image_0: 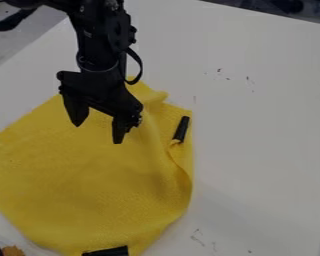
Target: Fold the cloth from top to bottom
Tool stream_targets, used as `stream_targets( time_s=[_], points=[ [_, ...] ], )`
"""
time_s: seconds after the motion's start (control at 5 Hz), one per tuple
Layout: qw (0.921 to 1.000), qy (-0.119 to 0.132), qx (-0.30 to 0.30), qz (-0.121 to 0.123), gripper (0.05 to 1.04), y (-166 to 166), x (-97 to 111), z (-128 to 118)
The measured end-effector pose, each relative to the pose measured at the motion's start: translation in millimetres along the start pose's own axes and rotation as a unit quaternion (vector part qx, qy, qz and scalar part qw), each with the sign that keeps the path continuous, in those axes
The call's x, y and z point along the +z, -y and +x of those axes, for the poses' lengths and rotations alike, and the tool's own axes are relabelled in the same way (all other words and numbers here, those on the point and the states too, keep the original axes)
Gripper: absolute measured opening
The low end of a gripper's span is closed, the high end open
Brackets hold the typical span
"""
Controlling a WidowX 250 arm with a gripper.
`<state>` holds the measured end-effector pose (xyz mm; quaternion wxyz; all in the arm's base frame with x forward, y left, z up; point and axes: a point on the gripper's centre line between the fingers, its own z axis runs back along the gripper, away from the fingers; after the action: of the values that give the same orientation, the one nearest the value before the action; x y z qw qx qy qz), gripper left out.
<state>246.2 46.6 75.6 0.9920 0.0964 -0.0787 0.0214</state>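
While the gripper (96, 133) hung above, the cloth (89, 185) lay spread

The two fingers stood apart over the upper part of the yellow cloth, which rested on the white table (263, 125), rumpled along its right side.

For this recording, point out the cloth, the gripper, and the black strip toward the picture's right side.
Cloth (82, 185): camera view, on its broad yellow middle.
Gripper (97, 133): camera view, midway between its fingertips.
Black strip (182, 129): camera view, about halfway along its length.
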Motion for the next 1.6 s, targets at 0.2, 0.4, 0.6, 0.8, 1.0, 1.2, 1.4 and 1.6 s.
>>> stream_targets(
  time_s=[0.2, 0.4, 0.6, 0.8, 1.0, 1.2, 1.4, 1.6],
  points=[
    [0.9999, -0.012, -0.002, -0.003, 0.999, 1.7, -4.8, -2.7],
    [0.9993, -0.016, -0.033, -0.009, 0.999, -3.7, -12.1, 9.2],
    [0.9981, -0.003, -0.061, -0.009, 0.999, -13.7, -18.0, 31.6],
    [0.9962, 0.014, -0.086, -0.007, 0.999, -29.2, -26.3, 58.8],
    [0.992, 0.037, -0.121, -0.001, 0.999, -51.3, -37.2, 94.7],
    [0.988, 0.053, -0.145, 0.008, 0.999, -74.4, -46.8, 123.3],
    [0.985, 0.066, -0.159, 0.004, 0.999, -86.9, -60.2, 143.3],
    [0.9835, 0.061, -0.17, -0.007, 0.999, -92.2, -75.4, 150.5]
  ],
)
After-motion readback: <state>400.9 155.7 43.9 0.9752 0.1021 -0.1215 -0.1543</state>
